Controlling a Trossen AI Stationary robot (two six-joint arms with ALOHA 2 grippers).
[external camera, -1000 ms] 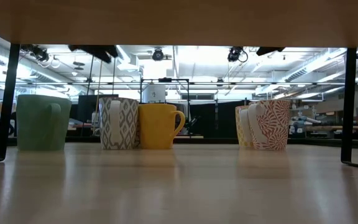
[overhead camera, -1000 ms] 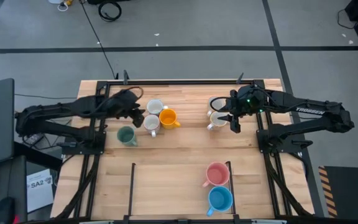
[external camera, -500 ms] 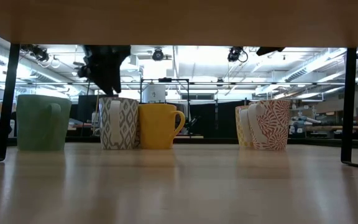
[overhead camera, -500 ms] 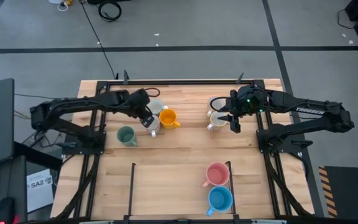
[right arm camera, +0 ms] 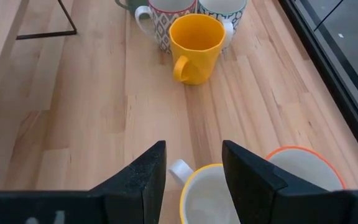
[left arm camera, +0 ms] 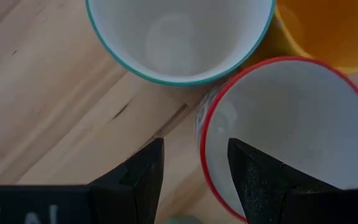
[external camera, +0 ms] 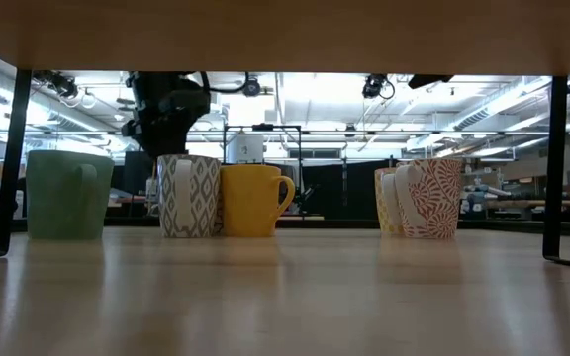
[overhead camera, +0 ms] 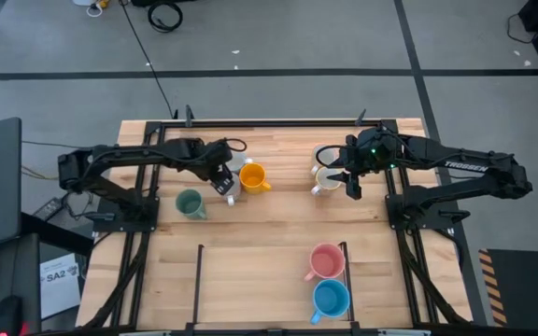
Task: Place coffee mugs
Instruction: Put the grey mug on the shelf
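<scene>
My left gripper (overhead camera: 222, 177) is open and hangs just above a red-rimmed white mug (left arm camera: 291, 130) with a grey pattern (external camera: 188, 195). One finger stands over its hollow and the other outside its wall. A teal-rimmed white mug (left arm camera: 179, 37) and the orange mug (overhead camera: 252, 176) stand against it, and the green mug (overhead camera: 190, 203) stands apart on the near side. My right gripper (overhead camera: 350, 182) is open above a yellow-rimmed mug (right arm camera: 210, 196) that stands beside an orange-rimmed one (right arm camera: 303, 171). The pink mug (overhead camera: 326, 260) and the blue mug (overhead camera: 331, 299) stand near the table's near edge.
Thin black frame rods (overhead camera: 199, 280) run along the near half of the table, one of them beside the pink and blue mugs. Bare wood (overhead camera: 269, 233) lies between the mug groups. The arms' bases (overhead camera: 129, 210) (overhead camera: 418, 210) sit at the table's sides.
My left gripper has come down until it hangs just above the grey-patterned mug. No mug has moved.
</scene>
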